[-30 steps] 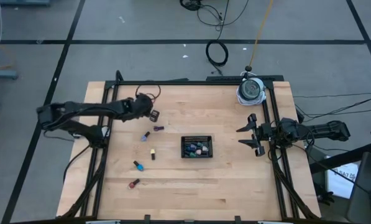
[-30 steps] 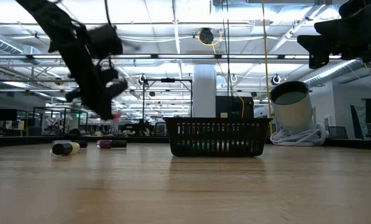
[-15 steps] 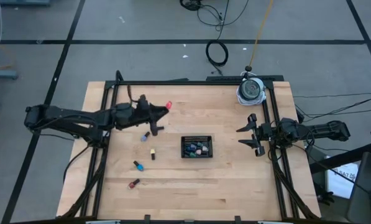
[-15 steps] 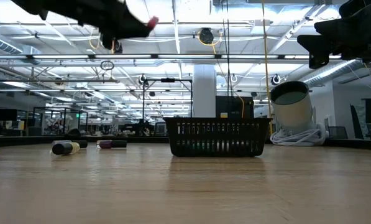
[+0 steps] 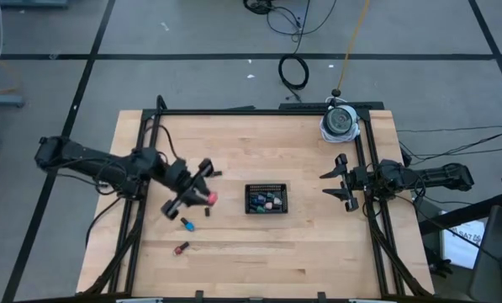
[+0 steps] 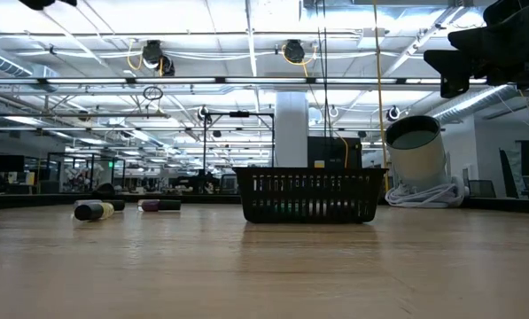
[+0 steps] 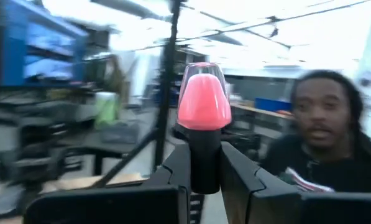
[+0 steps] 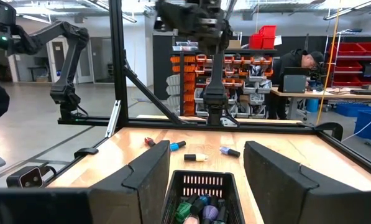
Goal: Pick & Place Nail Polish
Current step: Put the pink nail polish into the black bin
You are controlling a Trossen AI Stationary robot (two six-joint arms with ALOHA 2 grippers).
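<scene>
Swinging down from the far side, my left claw [image 5: 202,197] now hangs above the tabletop [image 5: 318,252] just left of the basket [image 5: 266,199], clamped on a pink bottle [image 7: 204,102] by its dark cap. That bottle's long axis points along the fingers toward the basket, so I judge a short carry rightward. My right claw [image 8: 201,171] waits spread wide and empty at the right edge. Loose bottles [image 5: 184,225] lie below-left.

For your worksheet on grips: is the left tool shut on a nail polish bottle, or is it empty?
Shut on one. In the left wrist view the left tool clamps the dark cap of a pink nail polish bottle, pink end pointing outward.
</scene>
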